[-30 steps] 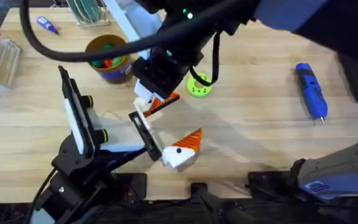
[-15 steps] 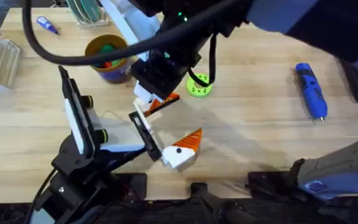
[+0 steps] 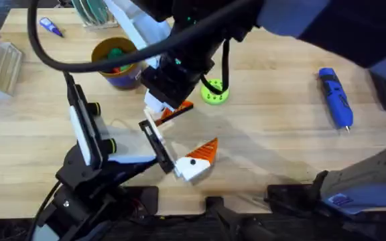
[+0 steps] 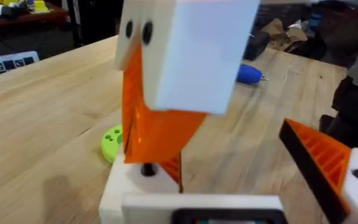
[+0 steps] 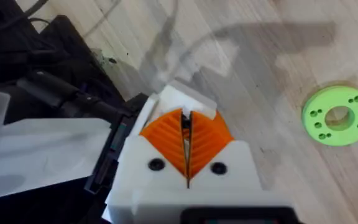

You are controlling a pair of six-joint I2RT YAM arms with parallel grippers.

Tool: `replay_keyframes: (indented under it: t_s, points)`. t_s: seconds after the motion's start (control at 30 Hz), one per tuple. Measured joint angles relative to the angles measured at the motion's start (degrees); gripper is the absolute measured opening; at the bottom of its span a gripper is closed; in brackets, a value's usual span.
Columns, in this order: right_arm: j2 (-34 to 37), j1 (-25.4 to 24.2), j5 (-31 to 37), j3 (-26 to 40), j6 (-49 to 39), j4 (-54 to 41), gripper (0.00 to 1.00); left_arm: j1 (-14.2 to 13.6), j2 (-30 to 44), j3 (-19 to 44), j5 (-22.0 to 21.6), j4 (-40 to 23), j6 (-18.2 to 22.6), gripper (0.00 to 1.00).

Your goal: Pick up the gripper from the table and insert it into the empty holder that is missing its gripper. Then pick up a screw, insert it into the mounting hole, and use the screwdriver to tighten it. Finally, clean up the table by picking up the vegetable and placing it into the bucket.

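Orange ribbed pads (image 5: 166, 140) of the right gripper (image 5: 185, 146) are pressed together, apparently pinching a small dark screw at their tips, right on top of the holder (image 4: 135, 190). That holder is 1 of the left gripper's (image 3: 179, 142) 2 wide-spread fingers. Insertion looks to be the step in hand, so next comes a straight push to seat it, then release. Compared with 1 s ago, the fingers sit at the same spot and only the right arm above has shifted slightly.

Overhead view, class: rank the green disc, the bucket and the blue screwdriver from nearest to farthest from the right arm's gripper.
Measured from the right gripper at table centre:
1. Green disc, just beside it, toward the screwdriver's side.
2. Bucket, farther back on the other side.
3. Screwdriver, far off near the table's right edge.
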Motion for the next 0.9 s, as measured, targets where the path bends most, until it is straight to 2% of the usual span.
replay_keyframes:
  t_s: [0.27,0.37,0.43,0.6,0.73,0.8,0.9]
  points:
    - [0.1,0.2,-0.1,0.0,0.0,0.1,0.006,0.0,0.0,0.0,0.0,0.0,-0.1,0.985]
    - [0.1,0.2,-0.1,0.0,0.0,0.0,0.043,0.0,0.0,0.0,0.0,0.0,-0.1,0.986]
    - [0.1,0.2,-0.2,0.0,0.1,0.0,0.119,0.0,0.0,0.0,0.0,0.0,0.0,0.986]
    - [0.1,0.3,-0.3,0.0,0.0,0.1,0.526,0.0,0.0,0.0,-0.1,0.0,-0.1,0.986]
    - [0.1,0.0,0.6,0.0,0.0,0.0,0.761,0.0,0.0,0.0,-0.2,0.0,0.0,0.985]
    - [0.1,-0.1,1.1,0.0,0.0,-0.1,0.836,0.0,0.0,0.0,-0.2,0.0,0.0,0.986]
    - [0.1,-0.5,1.0,0.0,0.0,-0.1,0.856,0.0,0.0,0.0,-0.2,0.0,0.0,0.987]
